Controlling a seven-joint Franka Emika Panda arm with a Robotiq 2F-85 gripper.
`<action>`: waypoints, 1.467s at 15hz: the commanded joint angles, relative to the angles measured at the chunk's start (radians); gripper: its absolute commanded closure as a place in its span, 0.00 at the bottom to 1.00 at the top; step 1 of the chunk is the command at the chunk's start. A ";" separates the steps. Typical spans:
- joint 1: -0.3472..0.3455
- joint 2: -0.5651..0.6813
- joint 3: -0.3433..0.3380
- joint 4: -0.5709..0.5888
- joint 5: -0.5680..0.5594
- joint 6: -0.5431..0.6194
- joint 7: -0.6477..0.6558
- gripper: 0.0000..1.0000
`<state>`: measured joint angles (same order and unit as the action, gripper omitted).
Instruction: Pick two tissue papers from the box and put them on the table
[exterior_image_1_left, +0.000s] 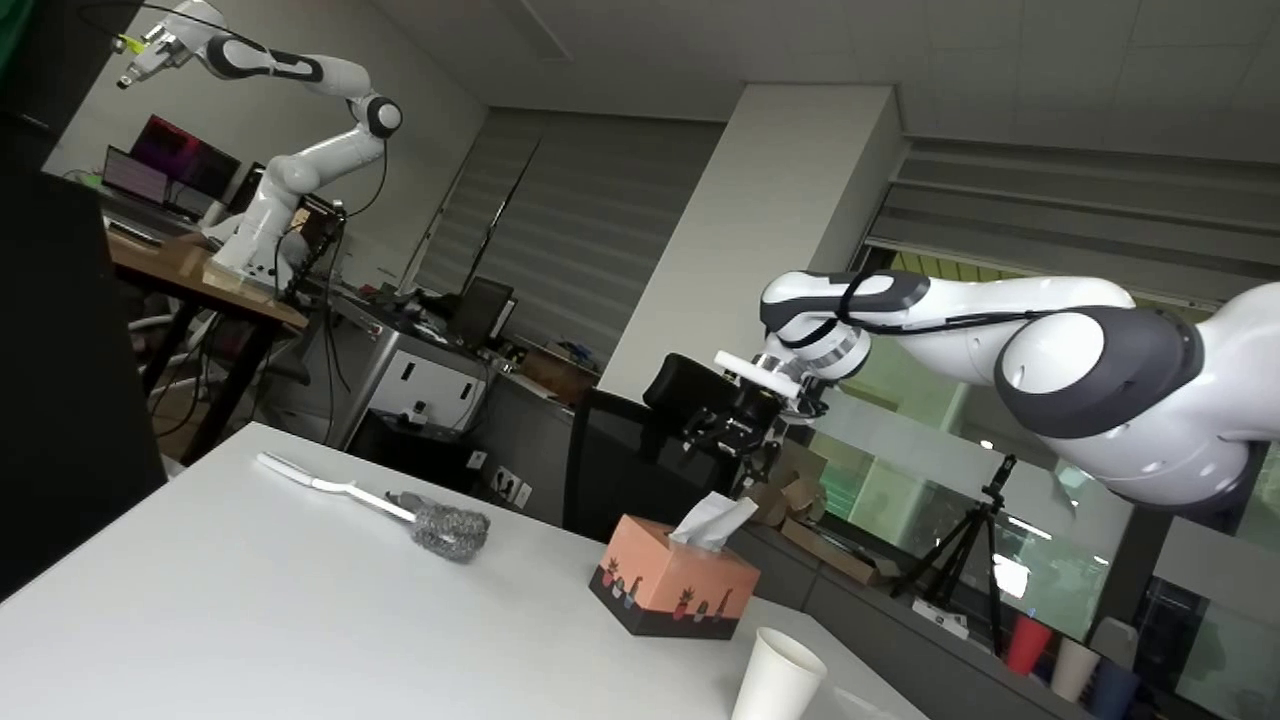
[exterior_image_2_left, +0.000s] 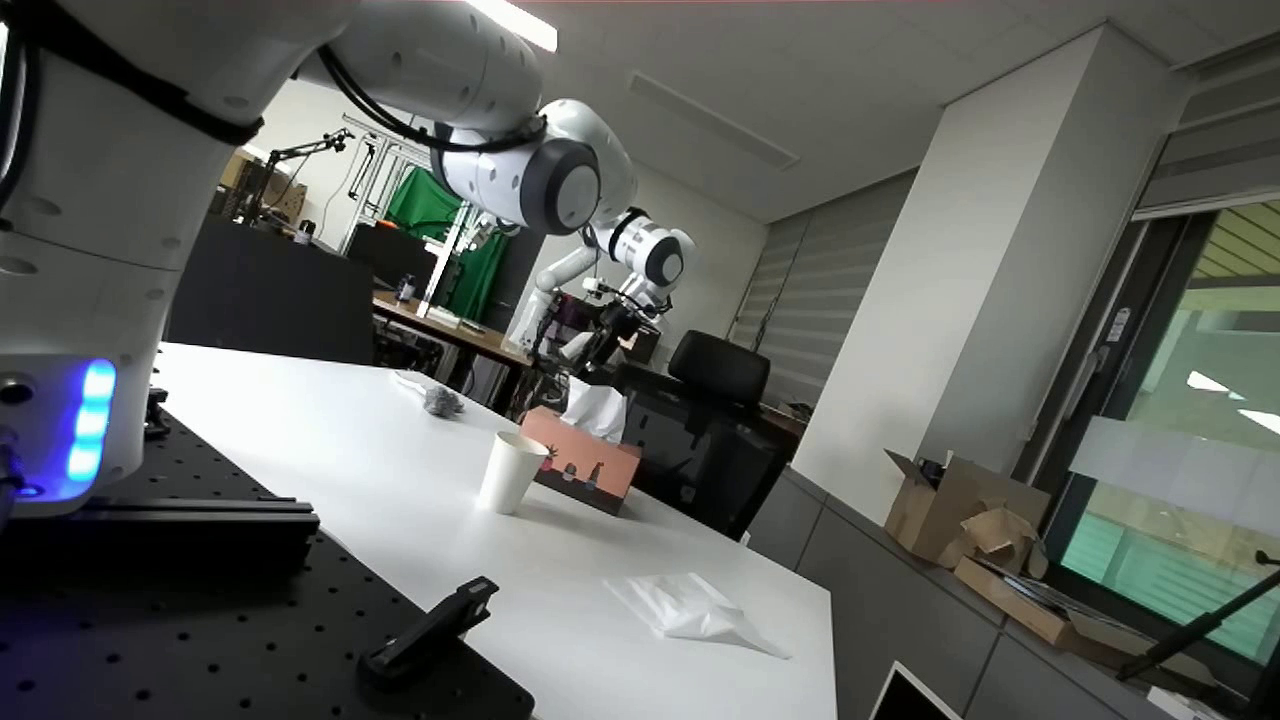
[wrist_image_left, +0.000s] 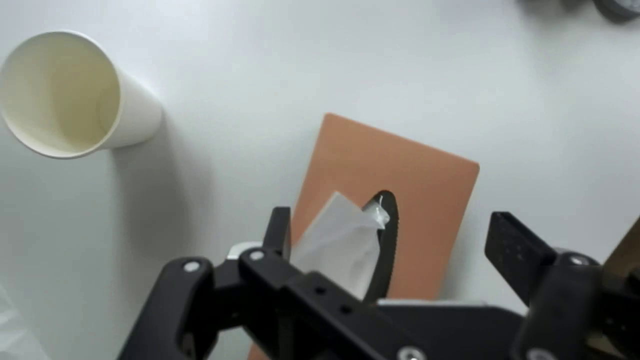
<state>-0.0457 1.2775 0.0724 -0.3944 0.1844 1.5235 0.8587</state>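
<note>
Broad smooth white tabletop (exterior_image_1_left: 300, 600): flat, filling the lower left of an exterior view.
Low rectangular salmon-orange box (exterior_image_1_left: 690, 590): upright on the tabletop, below centre in an exterior view, its dark base band printed with small potted plants.
Long dark oval slot (wrist_image_left: 391, 250): cut in the box's top with a finely serrated edge; a scrap of shiny clear film (wrist_image_left: 379, 215) shows at its upper end in the wrist view.
Soft white tissue paper (wrist_image_left: 345, 240) in the slot: stands out of the box in a loose pointed fold, leaning left in the wrist view.
Thin crumpled white tissue paper (exterior_image_2_left: 690, 610) on the tabletop: spread low and wrinkled, right of bottom centre in an exterior view; whether one sheet or more, I cannot tell.
Black blocky two-fingered gripper (wrist_image_left: 395, 243): spread wide above the box, a finger to each side of the slot, low in the wrist view; it does not touch the standing tissue.
Tapered white cup (exterior_image_2_left: 512, 470): upright with a round open mouth, near the box; upper left in the wrist view.
White-handled brush (exterior_image_1_left: 450, 531): slim and smooth along the handle, fuzzy grey at the head, lying left of the box in an exterior view.
Glossy white rounded arm (exterior_image_1_left: 1050, 350): dark grey joint bands, right side of an exterior view.
</note>
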 joint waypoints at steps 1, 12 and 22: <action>-0.009 -0.051 0.010 -0.042 -0.001 -0.123 -0.068 0.00; -0.006 -0.009 -0.045 -0.002 -0.059 -0.007 -0.133 0.00; -0.020 0.039 -0.063 -0.002 -0.054 0.201 -0.119 0.40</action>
<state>-0.0619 1.3164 0.0153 -0.3969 0.1336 1.6916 0.7255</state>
